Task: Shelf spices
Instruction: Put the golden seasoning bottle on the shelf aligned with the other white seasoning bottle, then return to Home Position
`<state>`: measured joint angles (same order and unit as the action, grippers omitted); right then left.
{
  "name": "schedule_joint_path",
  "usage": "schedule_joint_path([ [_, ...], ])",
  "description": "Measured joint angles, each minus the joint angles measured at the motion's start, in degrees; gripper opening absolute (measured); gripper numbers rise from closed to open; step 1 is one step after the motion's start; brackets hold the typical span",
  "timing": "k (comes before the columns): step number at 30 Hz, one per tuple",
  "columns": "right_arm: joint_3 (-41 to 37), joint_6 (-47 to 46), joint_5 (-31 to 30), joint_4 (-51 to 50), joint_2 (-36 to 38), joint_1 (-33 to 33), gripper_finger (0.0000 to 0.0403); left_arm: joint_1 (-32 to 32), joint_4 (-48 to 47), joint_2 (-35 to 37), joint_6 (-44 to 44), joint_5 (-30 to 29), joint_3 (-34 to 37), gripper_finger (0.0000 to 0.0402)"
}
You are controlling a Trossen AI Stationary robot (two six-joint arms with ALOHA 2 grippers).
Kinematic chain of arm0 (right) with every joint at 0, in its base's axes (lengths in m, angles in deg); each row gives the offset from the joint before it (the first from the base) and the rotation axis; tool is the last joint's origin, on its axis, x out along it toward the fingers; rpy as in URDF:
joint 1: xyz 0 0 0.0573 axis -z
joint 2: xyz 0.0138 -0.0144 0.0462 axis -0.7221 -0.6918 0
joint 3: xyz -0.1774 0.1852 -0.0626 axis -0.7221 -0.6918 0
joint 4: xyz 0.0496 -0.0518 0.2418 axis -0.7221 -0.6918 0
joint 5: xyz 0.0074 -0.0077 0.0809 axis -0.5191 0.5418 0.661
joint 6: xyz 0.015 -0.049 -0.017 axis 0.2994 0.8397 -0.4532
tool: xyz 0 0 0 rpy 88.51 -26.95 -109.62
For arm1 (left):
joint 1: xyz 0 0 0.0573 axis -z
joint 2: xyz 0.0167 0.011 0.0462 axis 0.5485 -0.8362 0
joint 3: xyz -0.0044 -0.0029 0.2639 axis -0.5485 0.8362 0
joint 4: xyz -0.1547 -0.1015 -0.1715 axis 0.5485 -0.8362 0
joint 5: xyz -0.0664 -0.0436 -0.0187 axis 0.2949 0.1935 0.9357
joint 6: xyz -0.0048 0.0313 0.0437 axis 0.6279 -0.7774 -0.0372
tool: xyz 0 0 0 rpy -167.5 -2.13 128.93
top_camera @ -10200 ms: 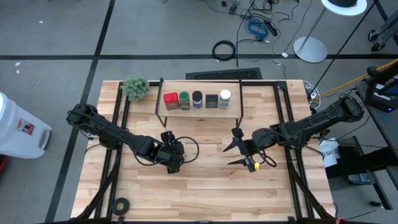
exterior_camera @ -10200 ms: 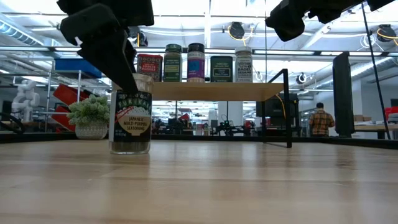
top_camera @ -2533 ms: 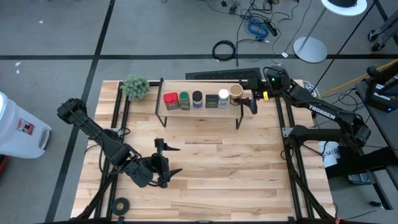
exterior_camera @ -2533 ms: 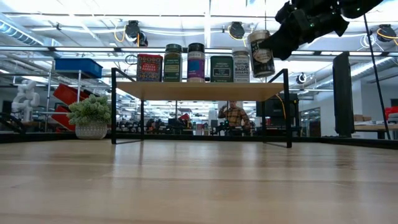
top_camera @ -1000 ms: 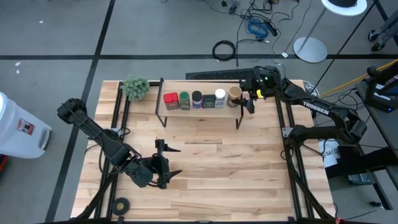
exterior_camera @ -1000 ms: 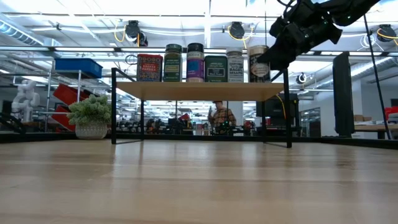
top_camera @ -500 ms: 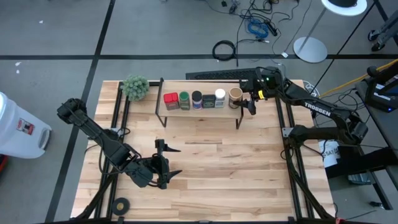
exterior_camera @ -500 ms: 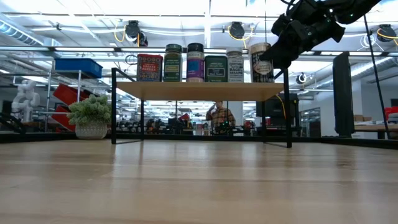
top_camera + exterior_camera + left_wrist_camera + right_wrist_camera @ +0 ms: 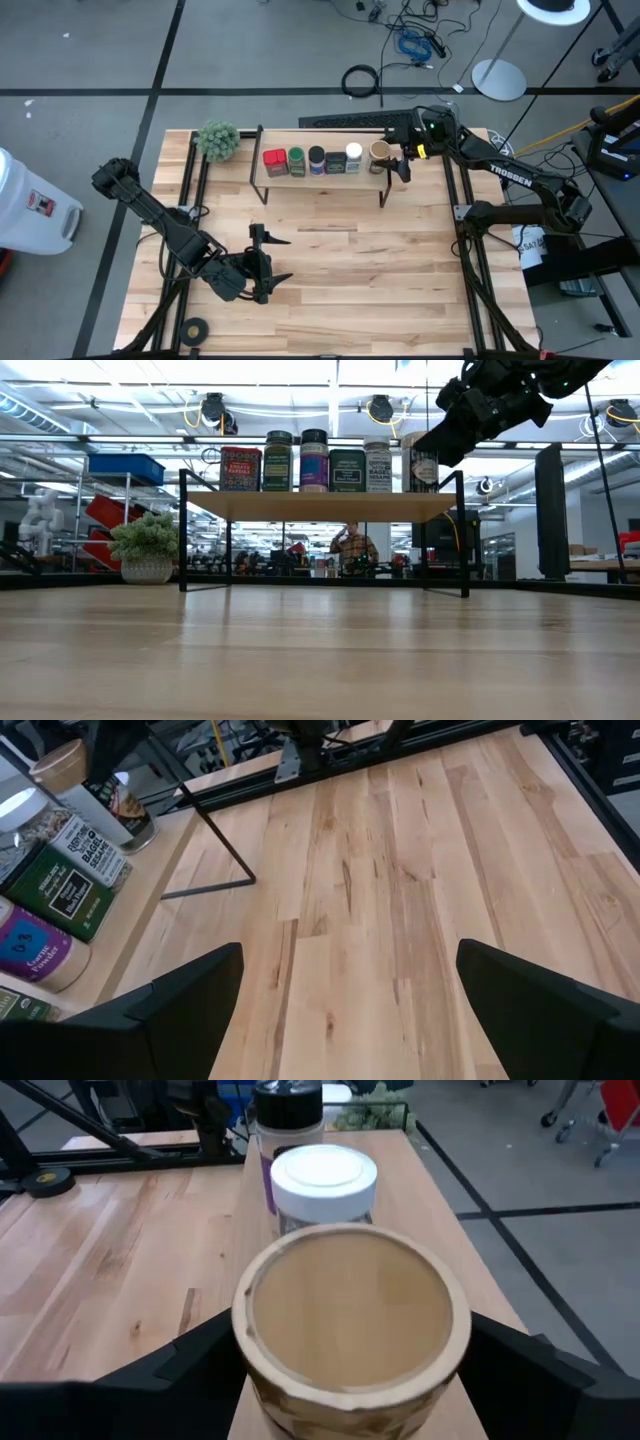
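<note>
Six spice containers stand in a row along the shelf (image 9: 320, 172), a low narrow rack with a pale wooden top board and thin black legs, set near the far edge of the tabletop (image 9: 330, 270). From one end the row runs: a red tin (image 9: 274, 161), a green-lidded jar (image 9: 296, 160), a dark-lidded jar (image 9: 317, 159) with a purple label, a dark square tin (image 9: 337, 161), a white-lidded jar (image 9: 354, 155) and a tan cylinder (image 9: 379, 153). The cylinder is the widest of them, with a flat light-brown top and a dark label on its side; it stands upright at the right end of the board, just beside the white-lidded jar. In the low view all six stand level on the board, shoulder to shoulder.

The right gripper (image 9: 400, 155) is at that same end of the shelf, its fingers (image 9: 140, 1370) spread wide to either side of the tan cylinder; from here I see a little daylight between the fingers and the cylinder's wall, so it looks let go rather than pinched. The left gripper (image 9: 262, 255) waits high over the near left part of the tabletop, well away from the shelf, its fingers wide apart and holding nothing.

A fuzzy green plant ball (image 9: 218, 140) sits at the far left corner beside the shelf, and a black tape roll (image 9: 195, 330) lies at the near left edge.
</note>
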<state>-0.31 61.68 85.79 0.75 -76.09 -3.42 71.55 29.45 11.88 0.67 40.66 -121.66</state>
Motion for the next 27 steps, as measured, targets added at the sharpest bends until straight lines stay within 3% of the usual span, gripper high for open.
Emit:
schedule_joint_path([
  [13, 0.0, -1.1, -0.4, 0.8, 4.5, 0.0, 0.0313, 0.0, 0.0, 0.0, 0.0, 1.3, 0.0, 0.0376],
  [17, 0.1, -1.6, -1.0, 0.3, 9.3, -0.1, 0.0313, 0.0, -0.7, 0.0, -0.1, 1.3, 0.0, 0.0376],
  [21, 0.1, 0.3, -7.3, -1.5, 15.8, -1.2, 0.0313, 0.0, -2.5, 0.0, 0.1, 1.2, 0.0, 0.0376],
  [27, 0.1, -4.6, -5.7, -9.6, 24.4, -6.6, 0.0313, 0.0, -3.1, 0.0, 0.9, 0.4, 0.0, 0.0351],
])
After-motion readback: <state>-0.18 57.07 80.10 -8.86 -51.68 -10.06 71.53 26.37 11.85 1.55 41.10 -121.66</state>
